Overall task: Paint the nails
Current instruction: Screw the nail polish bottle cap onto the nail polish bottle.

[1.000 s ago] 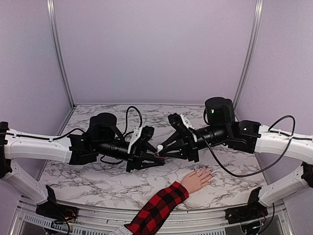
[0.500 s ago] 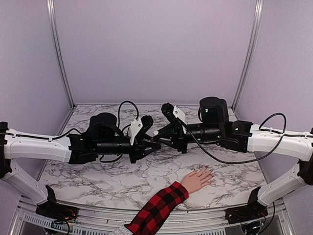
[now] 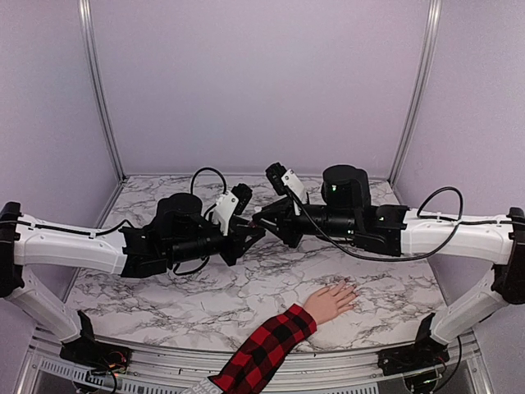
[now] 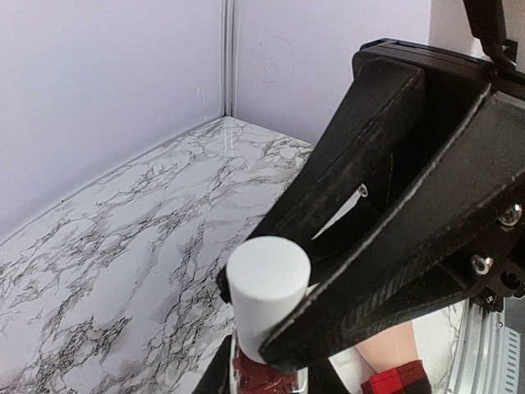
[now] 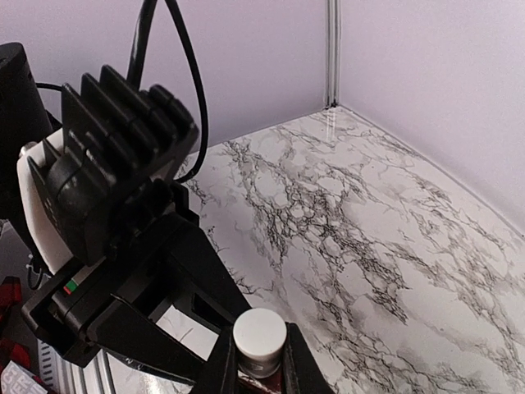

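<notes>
Left gripper (image 3: 251, 232) clamped on the polish bottle (image 4: 261, 379) body; right gripper (image 3: 262, 219) clamped on its white cap (image 5: 260, 332). The two meet mid-frame, above the surface (image 3: 189, 300). Nails (image 3: 351, 288) are on the hand (image 3: 330, 301) lying flat lower right of centre, well apart from both.

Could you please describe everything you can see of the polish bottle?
The bottle is small and dark red, with a smooth white cylindrical cap. It hangs above the marble table between the arms: the left gripper clamps its body, the right gripper its cap. Most of the body is hidden.
</notes>
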`<state>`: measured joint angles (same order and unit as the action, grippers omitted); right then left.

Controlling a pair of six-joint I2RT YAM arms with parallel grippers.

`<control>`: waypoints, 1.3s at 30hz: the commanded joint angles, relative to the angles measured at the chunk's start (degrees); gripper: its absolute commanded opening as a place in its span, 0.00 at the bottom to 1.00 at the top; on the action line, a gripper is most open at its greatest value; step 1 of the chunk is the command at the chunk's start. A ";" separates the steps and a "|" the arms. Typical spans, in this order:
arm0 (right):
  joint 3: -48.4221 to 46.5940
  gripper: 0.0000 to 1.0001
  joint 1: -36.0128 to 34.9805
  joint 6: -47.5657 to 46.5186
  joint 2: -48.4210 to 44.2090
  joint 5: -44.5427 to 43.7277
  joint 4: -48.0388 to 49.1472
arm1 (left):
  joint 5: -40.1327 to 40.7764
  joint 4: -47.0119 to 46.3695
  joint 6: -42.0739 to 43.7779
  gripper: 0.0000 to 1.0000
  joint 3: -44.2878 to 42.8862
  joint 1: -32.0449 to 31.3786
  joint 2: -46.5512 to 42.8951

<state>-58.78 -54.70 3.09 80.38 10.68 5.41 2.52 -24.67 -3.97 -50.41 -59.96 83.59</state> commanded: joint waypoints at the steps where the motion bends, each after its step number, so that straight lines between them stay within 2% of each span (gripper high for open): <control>1: 0.08 0.10 0.76 2.54 0.80 -5.55 -4.37 | 7.33 -8.27 -2.66 0.00 -3.05 0.46 0.21; 6: 0.58 0.26 0.82 1.10 -1.29 -3.86 -3.63 | 5.72 -8.22 0.32 0.00 -2.23 0.20 -0.58; 9: 1.63 0.37 0.84 -0.31 -3.81 -3.39 -3.00 | -0.16 -8.22 3.18 0.00 -0.98 0.27 -1.60; 13: 2.54 0.44 1.02 -2.82 -7.00 -1.08 -2.99 | -7.28 -7.92 5.70 0.00 -0.22 0.50 -2.37; 17: 3.67 0.51 1.08 -6.67 -11.09 5.06 -2.95 | -13.50 -7.09 6.82 0.00 -0.22 0.64 -2.39; 21: 4.52 0.53 1.08 -9.54 -14.42 12.89 -3.52 | -21.11 -4.83 8.43 0.00 -1.17 0.64 -2.21; 27: 3.65 0.55 1.04 -14.12 -15.89 27.57 -6.64 | -40.13 -4.00 10.73 0.00 -2.10 0.64 -1.21; 30: 2.84 0.53 1.08 -15.43 -15.38 33.06 -8.23 | -48.29 -3.90 11.07 0.00 -2.94 0.34 -0.21; 33: 2.49 0.51 0.87 -15.49 -14.89 36.78 -8.19 | -52.30 -3.81 11.24 0.00 -3.27 -0.29 0.36; 39: 1.12 0.49 -0.04 -16.13 -13.22 39.85 -9.51 | -54.98 -3.65 11.09 0.00 -3.85 -0.77 1.22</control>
<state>-54.52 -54.02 -11.49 65.82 45.98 -2.09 -46.96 -28.10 6.52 -52.07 -60.36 83.70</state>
